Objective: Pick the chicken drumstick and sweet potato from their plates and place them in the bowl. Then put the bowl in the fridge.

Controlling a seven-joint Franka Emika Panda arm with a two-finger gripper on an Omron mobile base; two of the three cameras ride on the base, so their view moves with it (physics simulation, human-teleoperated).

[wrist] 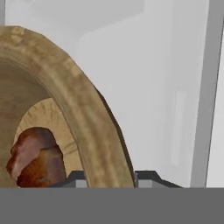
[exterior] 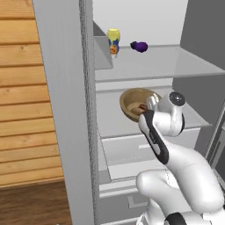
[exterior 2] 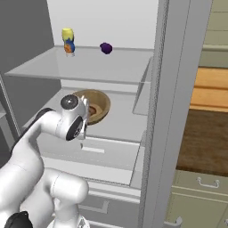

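Observation:
The wooden bowl (exterior: 132, 102) (exterior 2: 99, 105) hangs tilted just above the middle shelf inside the open fridge (exterior: 154, 66). My gripper (wrist: 109, 179) is shut on its thick rim (wrist: 83, 118), one fingertip inside the bowl and one outside. The dark reddish-brown chicken drumstick (wrist: 35, 157) lies in the bowl, and shows as a small reddish patch (exterior: 141, 107) (exterior 2: 92, 110) in both base views. The sweet potato is hidden. The plates are out of view.
On the upper glass shelf stand a yellow bottle (exterior: 113, 41) (exterior 2: 68, 41) and a small purple thing (exterior: 139, 46) (exterior 2: 106, 48). A drawer (exterior: 132, 147) sits below the middle shelf. The grey fridge side wall (exterior: 66, 110) (exterior 2: 173, 111) is close beside the arm.

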